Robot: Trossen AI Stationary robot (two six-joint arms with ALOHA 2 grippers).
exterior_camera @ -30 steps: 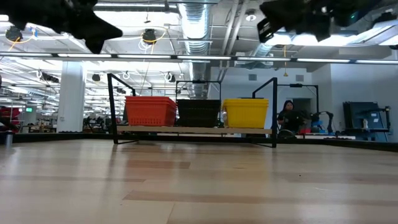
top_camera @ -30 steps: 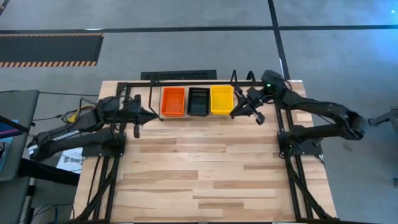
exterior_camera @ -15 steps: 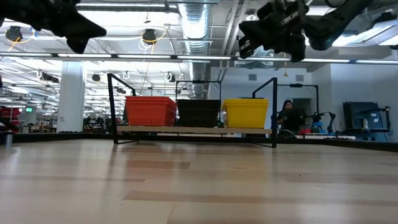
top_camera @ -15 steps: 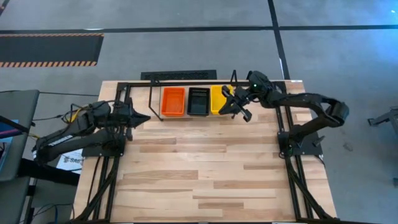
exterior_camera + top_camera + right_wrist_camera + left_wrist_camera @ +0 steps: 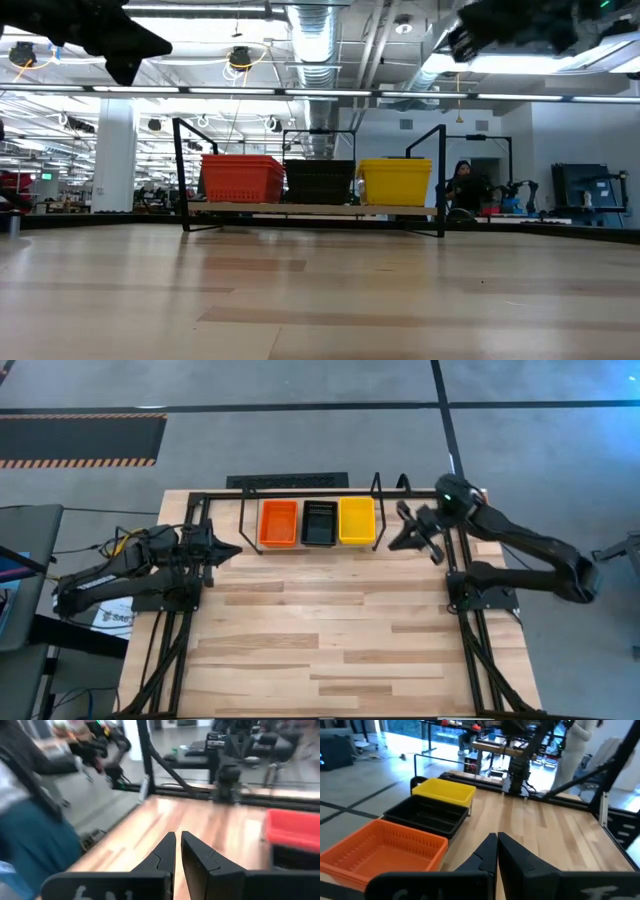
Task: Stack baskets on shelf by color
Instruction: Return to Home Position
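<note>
Since approx half a sec ago the right gripper (image 5: 177,836) has swung off the yellow stack (image 5: 356,520). It now hangs in the air just past the right end of the shelf (image 5: 180,170), near the far right corner of the table (image 5: 330,640), fingers slightly apart w/ nothing in them. By contrast the left gripper (image 5: 496,837) has barely shifted. It hangs off the shelf's left end, by the table's left edge, closed & also empty.

On the shelf, along the table's far edge, the baskets sit in three piles touching side by side: orange stack (image 5: 278,523) at the left end, black stack (image 5: 319,522) in the middle, yellow at the right. The count per pile can't be read.

Sorting looks finished, so prob. only the arms' retreat is left.

If a basket needs moving again, these look light, thin-walled plastic, fairly stiff but likely to flex at the rim. They nest, so lifting one may drag the one under it. Best hold is prob. a pinch on a short end wall, lifted straight up.
</note>
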